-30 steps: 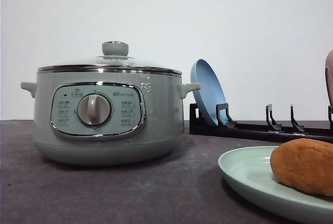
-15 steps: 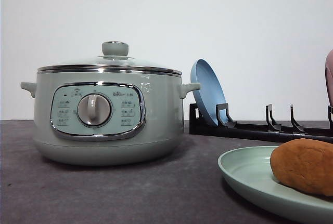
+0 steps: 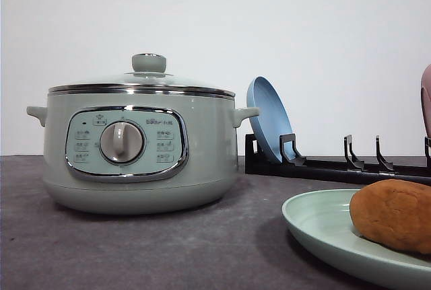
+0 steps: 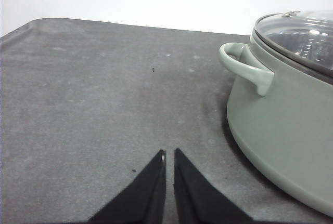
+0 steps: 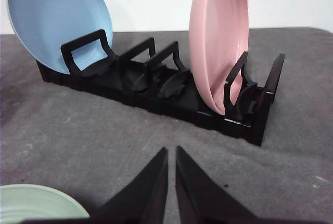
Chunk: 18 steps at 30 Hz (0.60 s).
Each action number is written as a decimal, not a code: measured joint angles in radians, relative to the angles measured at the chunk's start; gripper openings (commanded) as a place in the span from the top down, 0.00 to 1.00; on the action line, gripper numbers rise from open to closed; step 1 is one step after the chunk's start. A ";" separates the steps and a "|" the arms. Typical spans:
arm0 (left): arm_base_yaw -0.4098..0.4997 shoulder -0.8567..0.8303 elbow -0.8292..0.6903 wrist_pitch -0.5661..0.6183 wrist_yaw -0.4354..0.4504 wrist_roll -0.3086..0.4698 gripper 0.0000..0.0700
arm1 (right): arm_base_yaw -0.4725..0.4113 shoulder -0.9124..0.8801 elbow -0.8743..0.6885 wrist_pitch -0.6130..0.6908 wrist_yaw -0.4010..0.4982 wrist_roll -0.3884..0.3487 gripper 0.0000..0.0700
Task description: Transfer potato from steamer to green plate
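The left tool (image 4: 169, 154) hangs just above the grey table (image 4: 93, 94) with its two black fingers drawn almost together, a thin slit between the tips, and nothing held or touched. Beside it stands the steamer (image 4: 283, 120), its side handle (image 4: 244, 68) projecting toward the bare cloth and its glass lid (image 4: 302, 37) seated on the rim. The right tool (image 5: 171, 151) is likewise nearly closed, with a narrow gap between the tips and no object gripped. Ahead of it a black dish rack (image 5: 156, 86) stands on the table, carrying a blue plate (image 5: 57, 21) on edge in one end slot and a pink plate (image 5: 218, 37) on edge near the other end; the slots between them are vacant. In the front view the steamer (image 3: 138, 145) sits on the left of the table with its lid closed, so its contents cannot be determined. The green plate (image 3: 316, 226) lies flat at the near right, well apart from the steamer. The potato (image 3: 394, 214) rests on the green plate, partly cut off by the frame edge.
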 measured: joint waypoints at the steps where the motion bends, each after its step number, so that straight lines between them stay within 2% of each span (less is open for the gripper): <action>1: 0.000 0.000 0.000 0.000 0.000 0.000 0.97 | 0.000 -0.013 0.000 -0.001 0.000 -0.001 0.98; 9: 0.000 0.000 0.000 0.000 0.000 0.000 0.97 | 0.000 -0.059 0.000 -0.091 0.000 -0.027 0.98; 18: 0.000 0.000 0.000 0.000 0.000 0.000 0.97 | 0.000 -0.058 0.000 -0.094 0.000 -0.038 0.98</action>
